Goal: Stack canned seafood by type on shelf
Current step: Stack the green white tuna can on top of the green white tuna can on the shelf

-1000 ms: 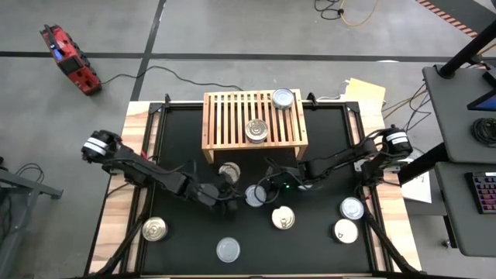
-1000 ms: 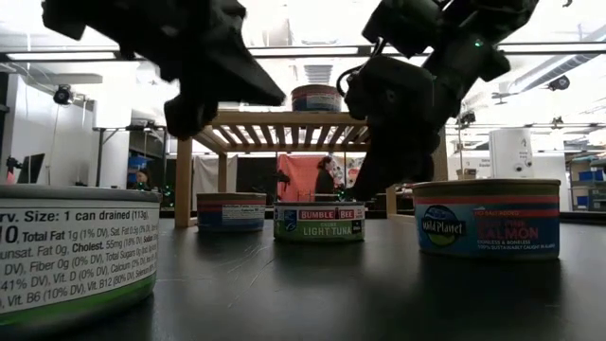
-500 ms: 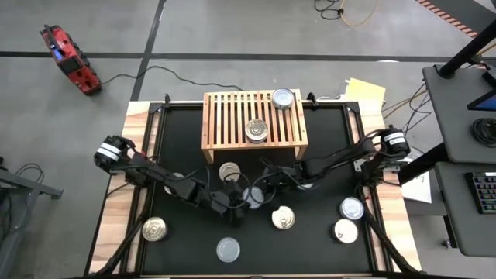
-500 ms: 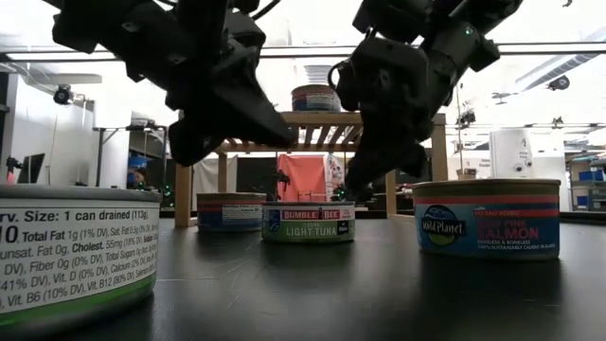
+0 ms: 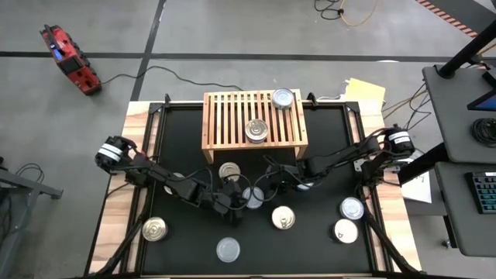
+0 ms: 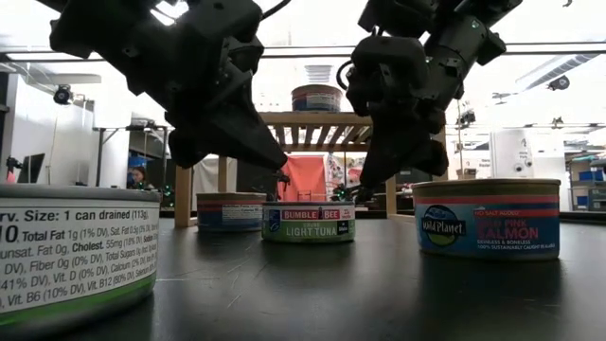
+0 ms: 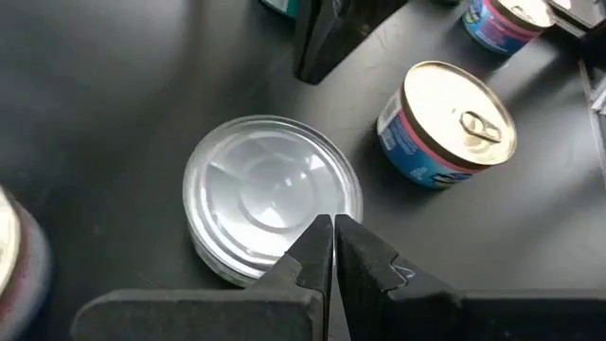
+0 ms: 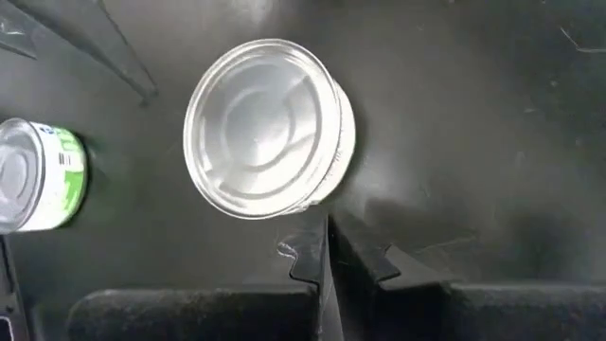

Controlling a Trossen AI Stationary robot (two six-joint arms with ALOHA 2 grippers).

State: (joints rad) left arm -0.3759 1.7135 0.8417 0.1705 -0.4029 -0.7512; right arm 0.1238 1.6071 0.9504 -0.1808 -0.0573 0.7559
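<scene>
A silver-lidded tuna can (image 5: pixel 253 197) sits on the black surface (image 5: pixel 325 139) just in front of the shelf (image 5: pixel 253 120), between the two tools. The left tool (image 5: pixel 236 203), fingers pressed together and empty, hangs at the can's left edge; in its wrist view the tips (image 7: pixel 332 248) overlap the lid's rim. The right tool (image 5: pixel 267 186), likewise closed on nothing, hovers just beside the can's far right side. Two cans stand on the shelf: one mid-front (image 5: pixel 256 130), one at the back right corner (image 5: pixel 283 98). Another can (image 5: pixel 229 171) sits at the shelf's foot, and more lie scattered nearer the front edge, among them a gold-lidded one (image 5: pixel 154 229).
</scene>
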